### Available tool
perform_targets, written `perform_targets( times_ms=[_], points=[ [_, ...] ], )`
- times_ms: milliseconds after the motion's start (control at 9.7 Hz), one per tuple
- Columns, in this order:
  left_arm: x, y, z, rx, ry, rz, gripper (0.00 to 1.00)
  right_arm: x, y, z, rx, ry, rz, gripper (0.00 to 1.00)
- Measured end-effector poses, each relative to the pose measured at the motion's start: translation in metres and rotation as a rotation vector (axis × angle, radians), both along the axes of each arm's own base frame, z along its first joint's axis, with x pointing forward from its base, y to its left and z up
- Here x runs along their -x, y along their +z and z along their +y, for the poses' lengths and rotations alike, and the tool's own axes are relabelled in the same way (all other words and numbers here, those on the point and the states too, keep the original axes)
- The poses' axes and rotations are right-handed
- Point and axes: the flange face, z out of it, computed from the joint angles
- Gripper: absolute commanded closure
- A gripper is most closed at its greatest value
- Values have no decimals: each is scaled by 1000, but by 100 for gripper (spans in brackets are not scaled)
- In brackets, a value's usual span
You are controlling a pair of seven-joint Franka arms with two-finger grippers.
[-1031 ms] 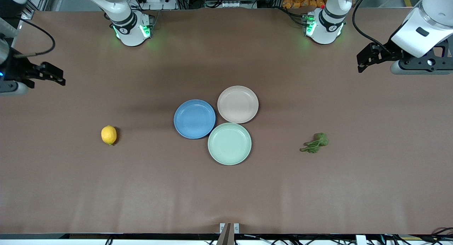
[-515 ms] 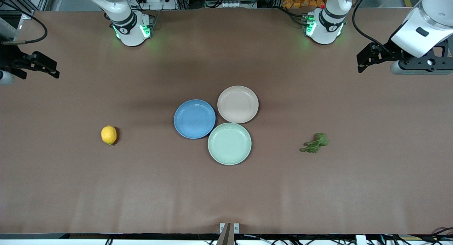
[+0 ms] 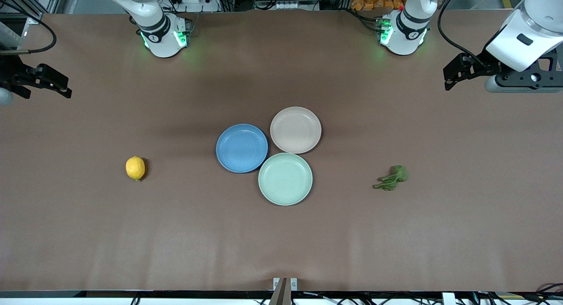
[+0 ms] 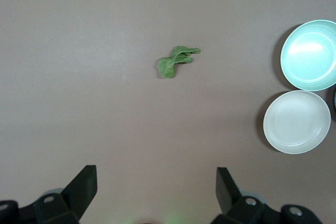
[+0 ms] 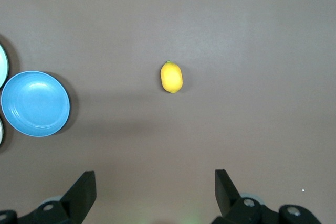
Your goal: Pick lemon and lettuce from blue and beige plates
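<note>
The lemon [image 3: 135, 168] lies on the bare table toward the right arm's end, apart from the plates; it also shows in the right wrist view [image 5: 171, 77]. The lettuce [image 3: 391, 178] lies on the bare table toward the left arm's end; it also shows in the left wrist view [image 4: 176, 61]. The blue plate [image 3: 242, 148] and the beige plate [image 3: 295, 130] sit empty at mid-table, touching. My right gripper [image 3: 59, 84] [image 5: 155, 178] is open and empty, high over the table's right-arm end. My left gripper [image 3: 451, 76] [image 4: 156, 174] is open and empty, high over the left-arm end.
An empty mint-green plate [image 3: 285, 178] touches both other plates and lies nearer the front camera. The brown table mat [image 3: 281, 243] runs wide around the plates. The arm bases stand along the table's edge farthest from the front camera.
My right gripper has drawn back toward the right arm's end of the table, away from the lemon. The left arm, the lemon, the lettuce and the plates have not moved.
</note>
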Motion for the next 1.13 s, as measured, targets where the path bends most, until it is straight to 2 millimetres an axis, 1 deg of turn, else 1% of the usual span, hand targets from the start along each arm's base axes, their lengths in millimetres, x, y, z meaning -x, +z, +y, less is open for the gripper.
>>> perform_targets(
  times_ms=[309,722,825,1031,1134],
  points=[
    [0,0,0,0,0,0,0,0,2,-12,-3,-32,-6,0],
    [0,0,0,0,0,0,0,-4,-5,-17,-2,-44,5,0],
    [0,0,0,0,0,0,0,-5,-5,-15,-3,-39,6,0],
    [0,0,0,0,0,0,0,-11,-2,-2,-2,-19,-3,0],
    [0,0,0,0,0,0,0,-12,-2,1,-1,-16,-4,0]
  ],
)
